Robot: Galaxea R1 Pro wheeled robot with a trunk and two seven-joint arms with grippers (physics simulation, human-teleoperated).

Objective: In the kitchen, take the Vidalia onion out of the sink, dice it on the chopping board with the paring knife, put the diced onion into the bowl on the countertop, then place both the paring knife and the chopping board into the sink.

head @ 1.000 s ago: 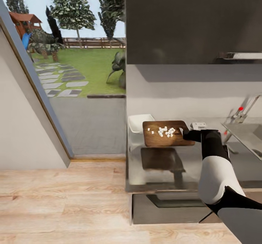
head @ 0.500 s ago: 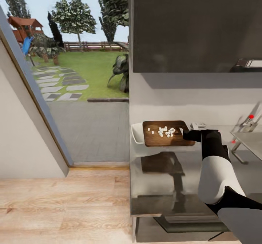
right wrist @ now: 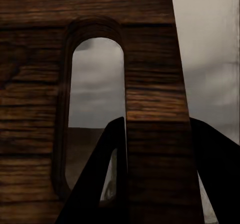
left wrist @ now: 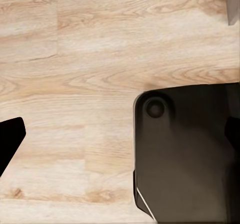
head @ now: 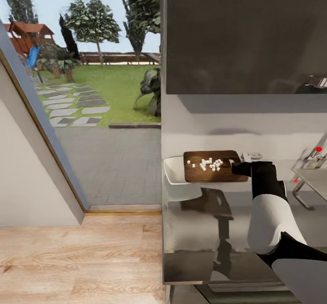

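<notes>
Our right gripper (head: pixel 236 166) clamps the short edge of the chopping board (head: pixel 211 166) and holds it level above the countertop (head: pixel 204 231), with the diced Vidalia onion (head: pixel 210 164) lying as small white cubes on its top. In the right wrist view our two fingers (right wrist: pixel 102 179) pinch the strip of wood beside the board's slot handle (right wrist: pixel 95 108). The white bowl (head: pixel 175 177) sits on the countertop, partly under the board's far end. The sink (head: pixel 313 181) lies at our right edge. Our left gripper (left wrist: pixel 120 134) hangs over the wooden floor (left wrist: pixel 75 58), fingers spread apart.
</notes>
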